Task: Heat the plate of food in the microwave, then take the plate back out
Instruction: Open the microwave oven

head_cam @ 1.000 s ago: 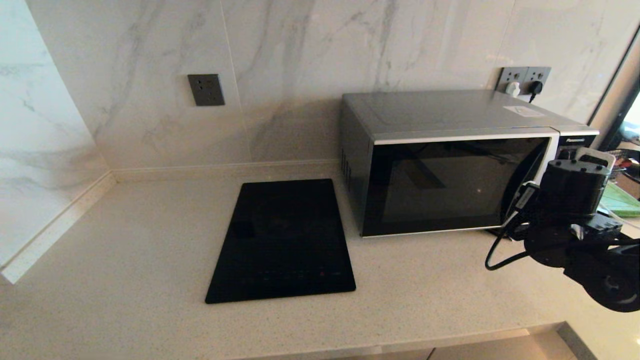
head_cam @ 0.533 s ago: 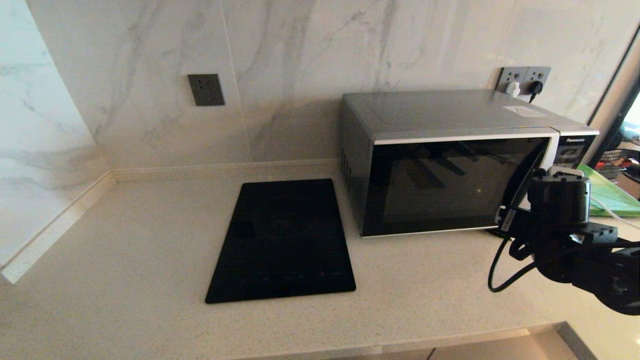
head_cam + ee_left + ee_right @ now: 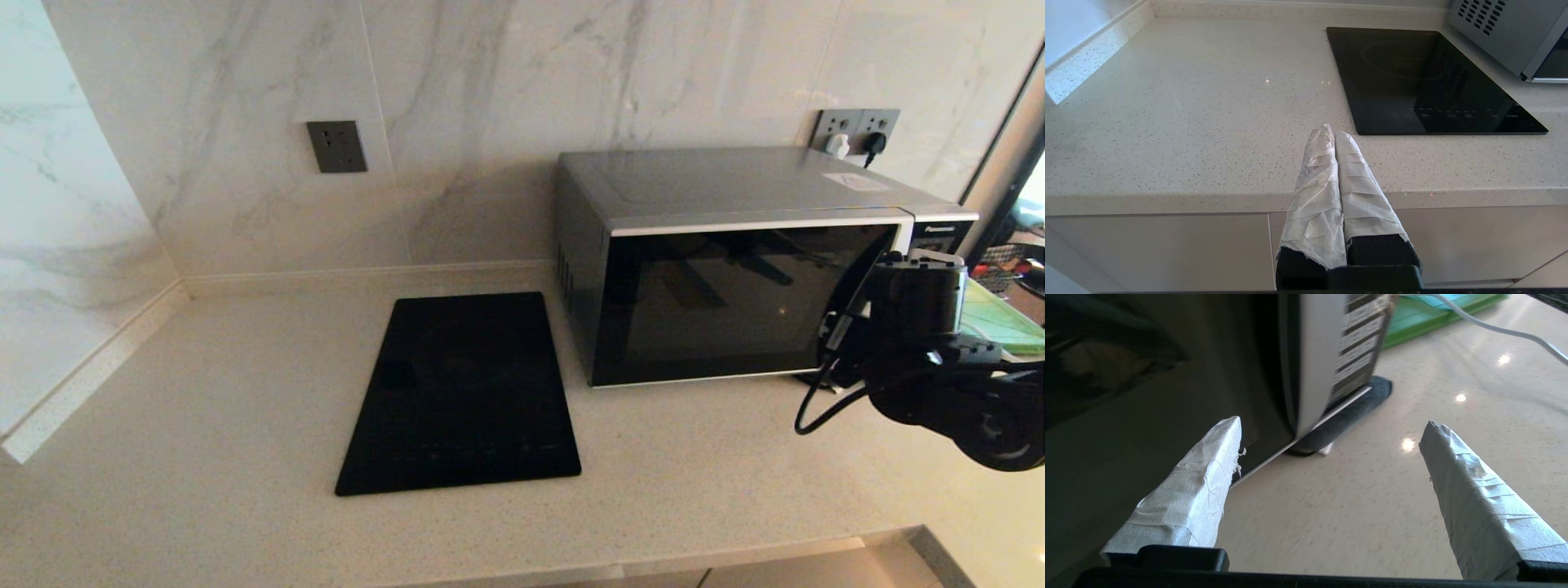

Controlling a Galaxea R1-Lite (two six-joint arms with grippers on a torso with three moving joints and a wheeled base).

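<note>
On your left, the left gripper is parked at the counter's front edge with its taped fingers pressed together and nothing between them; further right you see the black cooktop, then the microwave with its door closed. At the microwave's lower right corner the right gripper has its fingers wide apart and empty, near the door handle. You cannot see the plate of food in any view.

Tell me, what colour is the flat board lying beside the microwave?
Green, the cutting board; the right wrist view shows it best.
</note>
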